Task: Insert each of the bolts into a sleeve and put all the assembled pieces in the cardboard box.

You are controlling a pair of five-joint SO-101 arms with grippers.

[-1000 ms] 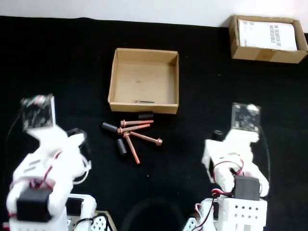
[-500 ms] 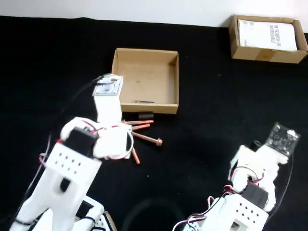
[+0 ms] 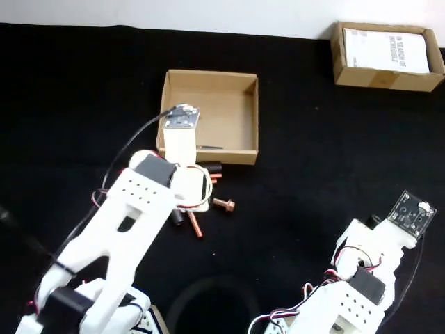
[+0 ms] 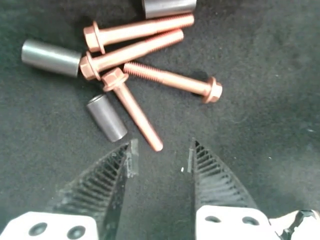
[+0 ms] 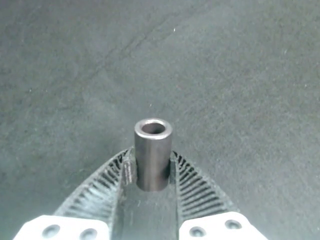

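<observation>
Four copper-coloured hex-head bolts lie in a loose pile on the black cloth table, just in front of the near wall of an open, shallow brown cardboard box. Three dark grey metal tube sleeves lie among them. There is a long sleeve beside two bolt heads, a short sleeve alongside one shank, and a third sleeve at the far end of the pile.

The left gripper hangs right over the pile. Its ridged black jaws are parted about halfway and grip nothing. The plain tip of the nearest bolt lies just ahead of the gap between them.

A fourth sleeve stands upright, pinched by its lower half in the right gripper, with its hollow end facing the camera. This sleeve is over bare cloth, well apart from the pile.

Inside the box a thin dark item rests against the near wall, too small to identify. A smaller cardboard carton at the far right corner holds a white printed sheet. Its print is too small to read.
</observation>
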